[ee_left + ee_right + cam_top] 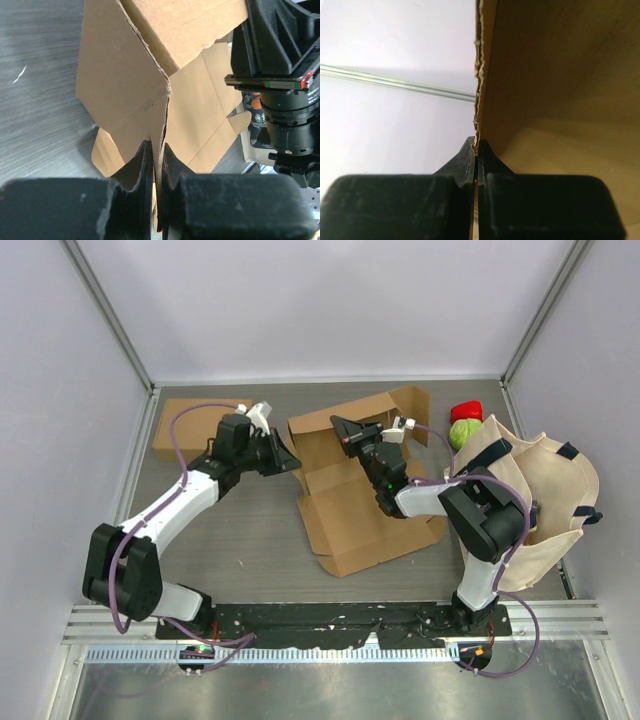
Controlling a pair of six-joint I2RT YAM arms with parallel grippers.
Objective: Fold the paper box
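The brown cardboard box [360,525] lies partly folded in the middle of the table, its base flat and its back walls raised. My left gripper [291,462] is shut on the box's left wall; in the left wrist view the jaws [158,147] pinch a thin upright cardboard panel [120,75] at a corner crease. My right gripper [342,430] is shut on a raised panel near the box's back; in the right wrist view the jaws [476,142] clamp the ragged edge of the cardboard [560,75].
A second flat cardboard piece [180,427] lies at the back left. A red pepper [466,411] and a green round item [463,433] sit at the back right. A beige tote bag [545,500] fills the right side beside the right arm.
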